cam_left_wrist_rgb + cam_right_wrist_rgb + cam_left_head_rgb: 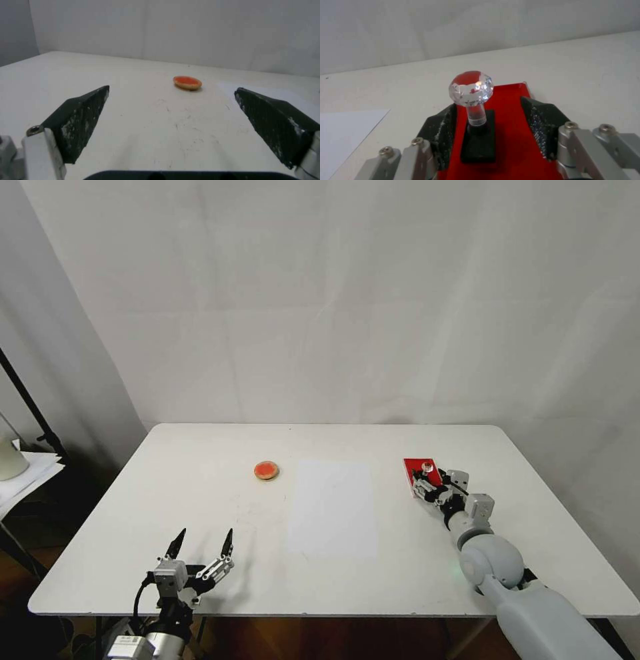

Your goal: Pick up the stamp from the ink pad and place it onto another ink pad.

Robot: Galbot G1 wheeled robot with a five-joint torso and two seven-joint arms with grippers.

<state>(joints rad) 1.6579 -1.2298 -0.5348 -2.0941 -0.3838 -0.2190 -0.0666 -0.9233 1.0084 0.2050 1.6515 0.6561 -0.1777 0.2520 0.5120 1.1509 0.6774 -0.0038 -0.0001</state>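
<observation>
The stamp (427, 468) stands upright on the red rectangular ink pad (415, 469) at the table's right; the right wrist view shows its black base and clear faceted ball knob (471, 88) on the red pad (513, 140). My right gripper (427, 485) (488, 105) is open and low over the pad, one finger on each side of the stamp, with a visible gap on one side. The other ink pad, a small round tan disc with an orange-red centre (266, 471) (187, 82), lies left of centre. My left gripper (205, 537) (172, 89) rests open near the front left edge, facing the round pad.
A white sheet of paper (333, 507) lies flat on the white table (167, 493) between the two pads. A dark stand leg (30, 410) and stacked papers sit off the table's left side. A white backdrop hangs behind the table.
</observation>
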